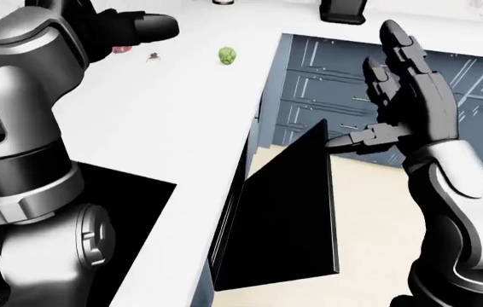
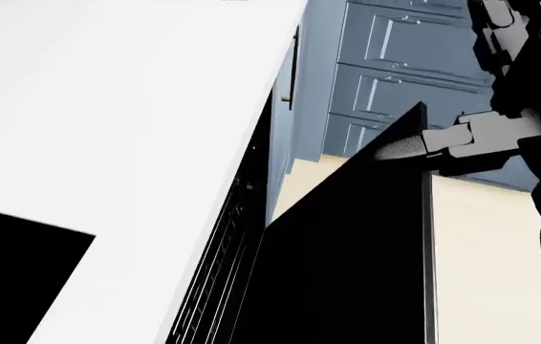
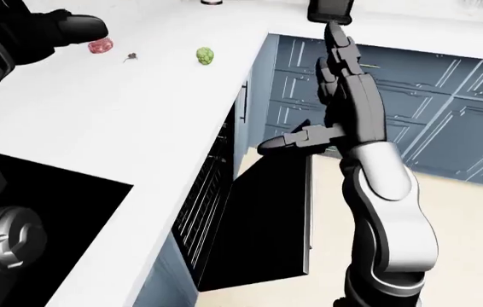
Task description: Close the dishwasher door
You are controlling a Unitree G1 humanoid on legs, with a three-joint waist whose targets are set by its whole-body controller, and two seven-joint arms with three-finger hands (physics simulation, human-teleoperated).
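The dishwasher door (image 1: pixel 284 211) is a flat black panel that hangs partly open and leans out from under the white counter (image 1: pixel 181 121). Wire racks (image 3: pixel 203 204) show in the gap behind it. My right hand (image 1: pixel 370 89) is open, its fingers (image 1: pixel 404 70) spread upward. The thumb (image 2: pixel 404 149) hovers above the door without touching it. My left hand (image 1: pixel 152 27) hovers over the counter at the upper left, far from the door; its fingers are too dark to read.
Blue cabinets (image 1: pixel 335 89) with bar handles line the far wall beyond a beige floor (image 1: pixel 370 217). A black inset (image 2: pixel 13 272) is cut into the counter at the lower left. A green vegetable (image 1: pixel 228 55), a pink item (image 3: pixel 100 45) and a black appliance (image 1: pixel 344 9) sit on the counter.
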